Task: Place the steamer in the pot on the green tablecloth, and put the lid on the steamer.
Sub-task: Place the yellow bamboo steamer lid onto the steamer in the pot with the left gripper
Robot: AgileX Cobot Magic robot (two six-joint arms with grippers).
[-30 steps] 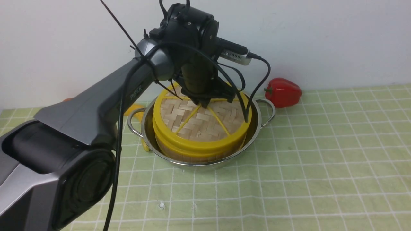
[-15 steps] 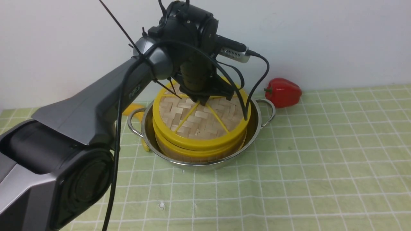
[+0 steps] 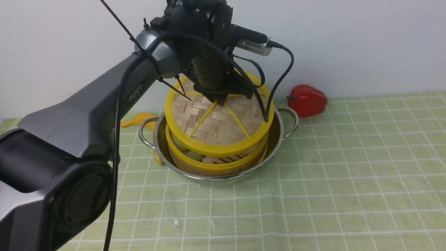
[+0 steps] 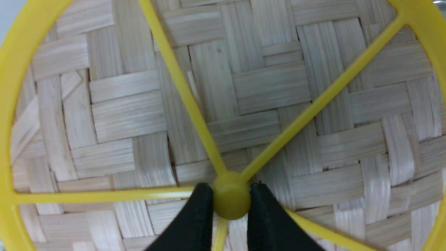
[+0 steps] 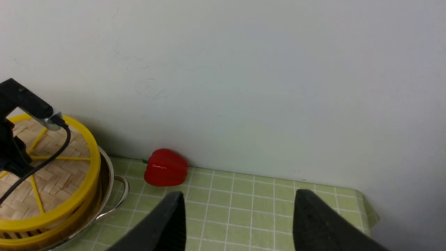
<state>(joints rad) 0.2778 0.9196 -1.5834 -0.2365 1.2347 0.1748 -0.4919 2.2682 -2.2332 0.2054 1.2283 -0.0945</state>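
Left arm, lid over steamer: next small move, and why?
Probably lower it straight down. The left gripper pinches the lid by its hub, and the lid hangs above the steamer in the pot, with a gap showing at the near side. It isn't seated, so releasing now looks premature.

The pot (image 3: 276,148) is sitting on the tablecloth (image 3: 348,181), the steamer (image 3: 216,166) inside it. The lid (image 3: 216,123) is hanging tilted over the steamer, in the left claw (image 4: 231,198). A pepper (image 3: 307,100) is lying behind, to the right.
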